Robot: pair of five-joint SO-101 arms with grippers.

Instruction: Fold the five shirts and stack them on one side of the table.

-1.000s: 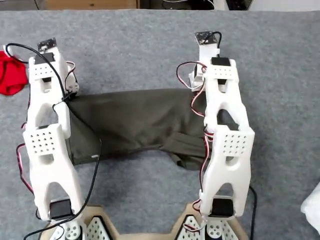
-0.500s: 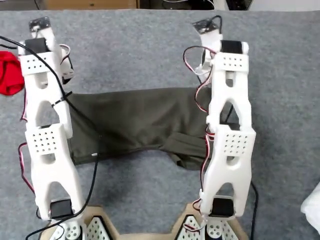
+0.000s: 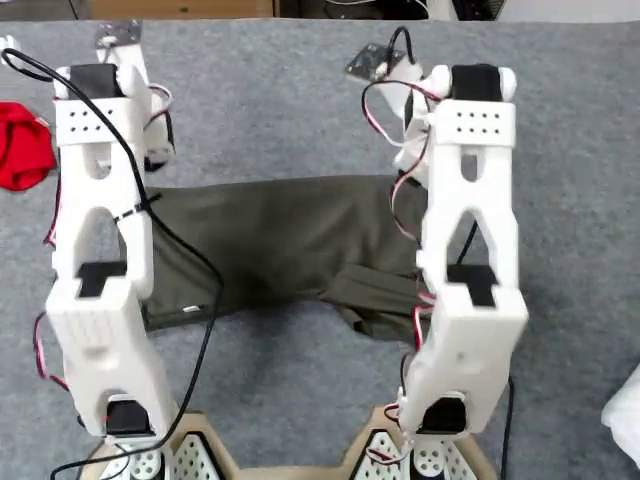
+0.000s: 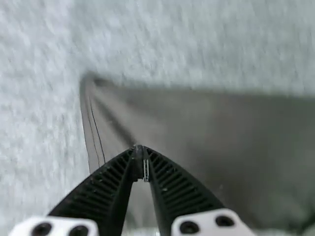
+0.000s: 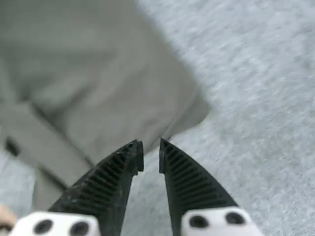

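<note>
Tightly clenched, the left tool hung with its tips meeting over the olive shirt, near a hemmed corner. The right tool was released, a narrow gap between its tips, above the shirt's opposite edge. The shirt lay spread on the grey tabletop, with a red cloth well apart from it.

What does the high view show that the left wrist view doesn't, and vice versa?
High view adds: the left arm and right arm standing over the two ends of the olive shirt, the shirt's whole outline with a bunched fold near the right arm, a red cloth beside the left arm, and a white object past the right arm.
Left wrist view adds: the left tool, tips shut together above the shirt's stitched edge.
Both: the olive shirt lying on the grey table cover.
</note>
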